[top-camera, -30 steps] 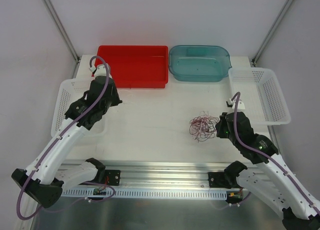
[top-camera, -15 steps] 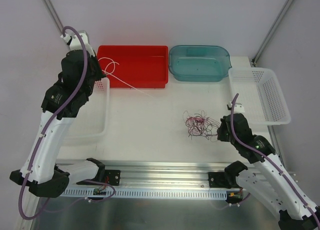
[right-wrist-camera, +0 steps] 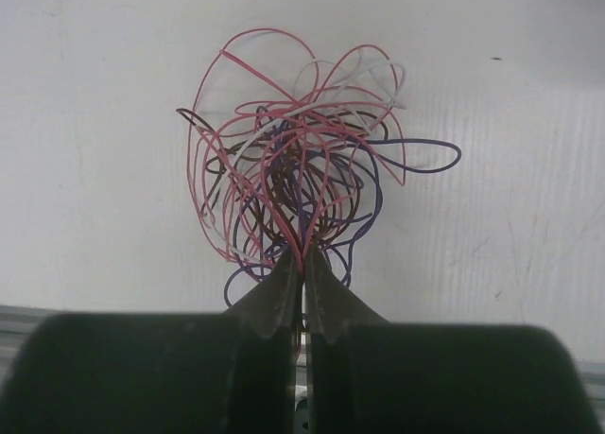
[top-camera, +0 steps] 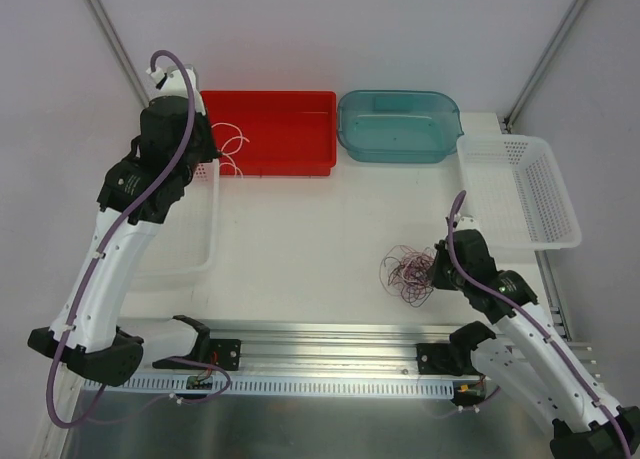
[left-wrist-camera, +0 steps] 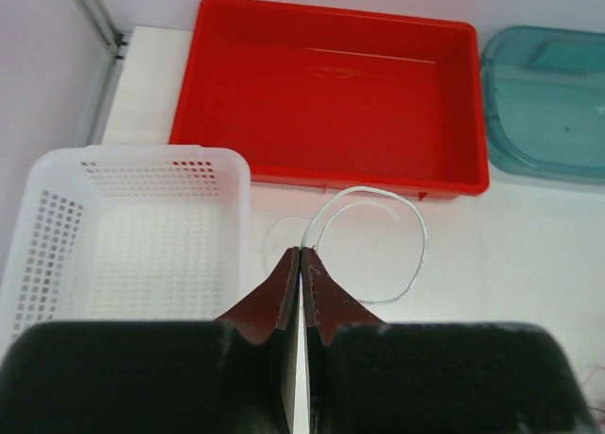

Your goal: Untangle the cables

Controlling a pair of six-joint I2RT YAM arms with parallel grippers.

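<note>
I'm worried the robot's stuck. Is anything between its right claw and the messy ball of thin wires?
Nothing visible. The right gripper is shut directly on strands of the tangled bundle of thin pink, purple, white and dark wires.

Glossy, smooth: rectangular red plastic tray [left-wrist-camera: 331, 94]. Translucent, smooth: oval teal plastic tub [top-camera: 398, 129]. Matt, perforated: white plastic mesh basket [left-wrist-camera: 123, 217]. Smooth sheathing: tangle of thin coloured wires [right-wrist-camera: 302, 169], thin white wire loop [left-wrist-camera: 422, 237]. Matt: white tabletop [top-camera: 300, 229].

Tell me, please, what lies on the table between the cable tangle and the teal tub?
Nothing: in the top view, that stretch of white table between the cable tangle and the teal tub is bare.
</note>
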